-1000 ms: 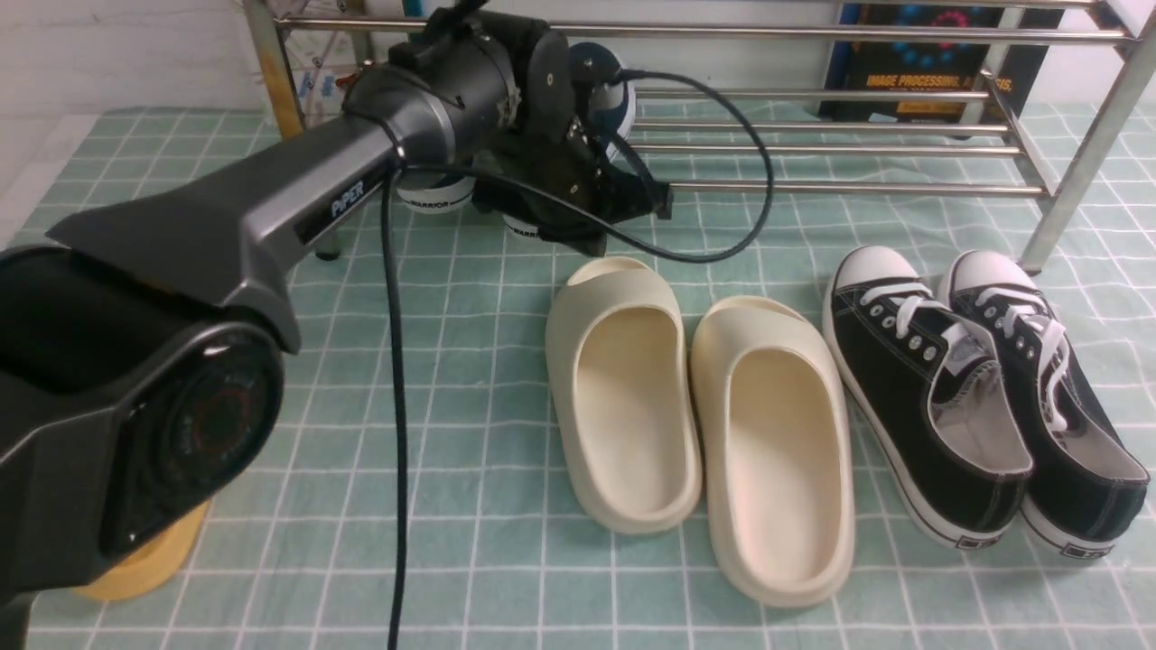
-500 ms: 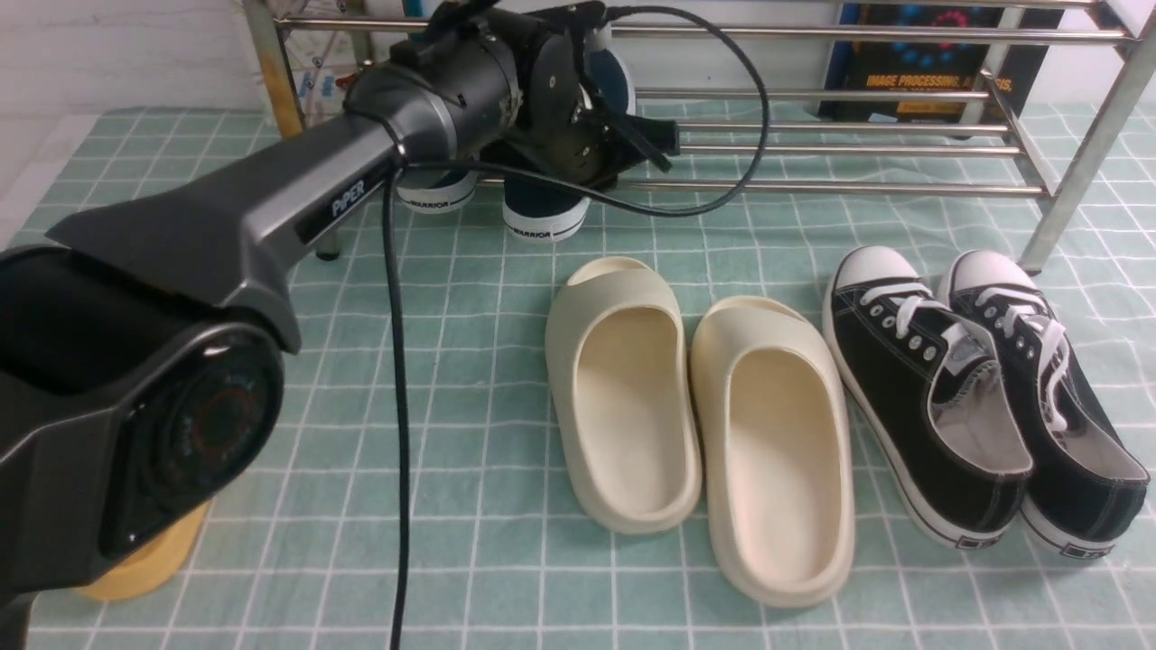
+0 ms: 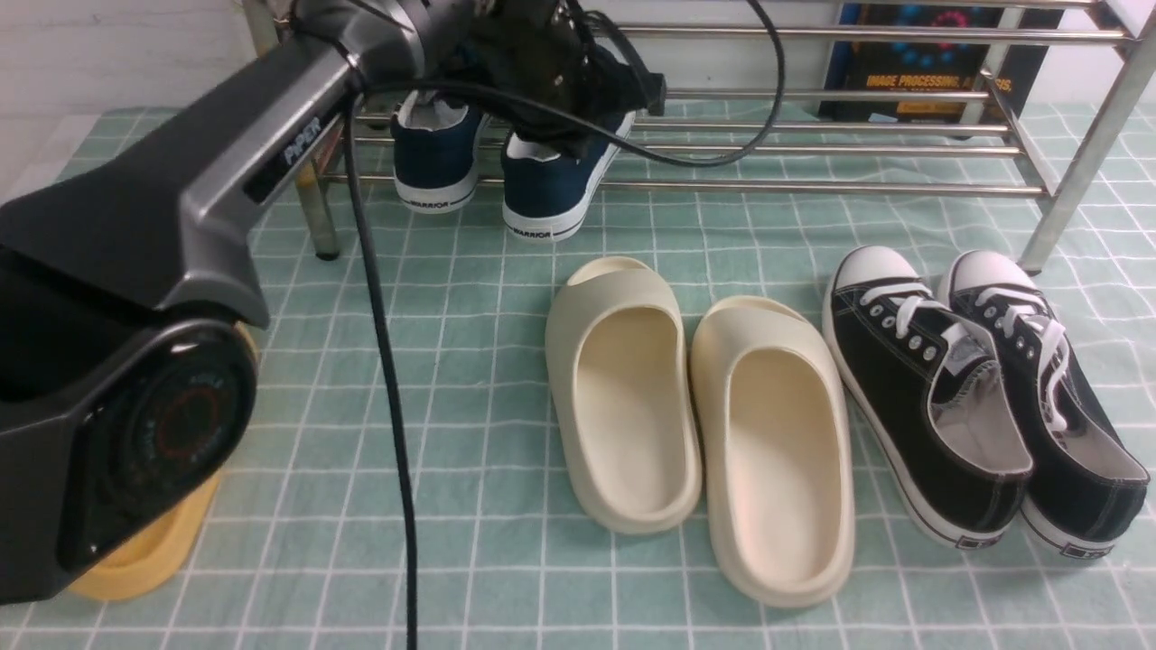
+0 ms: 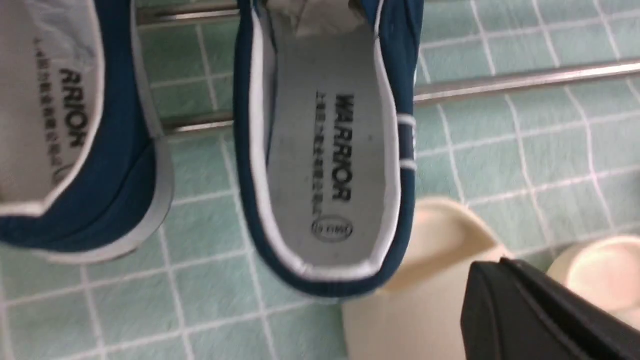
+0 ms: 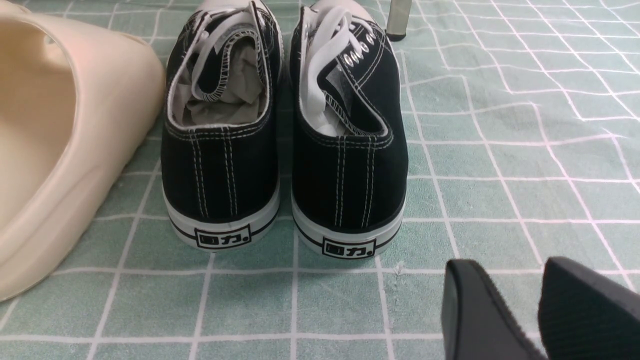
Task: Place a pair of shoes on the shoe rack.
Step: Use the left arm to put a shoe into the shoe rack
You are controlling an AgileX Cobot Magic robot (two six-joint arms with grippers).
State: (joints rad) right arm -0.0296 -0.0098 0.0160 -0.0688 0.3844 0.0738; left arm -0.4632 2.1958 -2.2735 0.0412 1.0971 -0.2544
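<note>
My left pincer point(image 4: 500, 295), pressed together and empty, hovers over the shoes point(image 3: 542, 185), which sit on the rack point(image 3: 813, 187), lowest bars, at eleven o'clock. The right pincer point(image 5: 540, 280) is partly open and empty.

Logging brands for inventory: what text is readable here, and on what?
"PiPER": left arm.
"WARRIOR": heels of the navy shoes; also one insole, smaller print there blurred.
"IMAGE PROCESSING, A": book cover behind the shoe rack, rest hidden.
"回力": heels of black sneakers.
</note>
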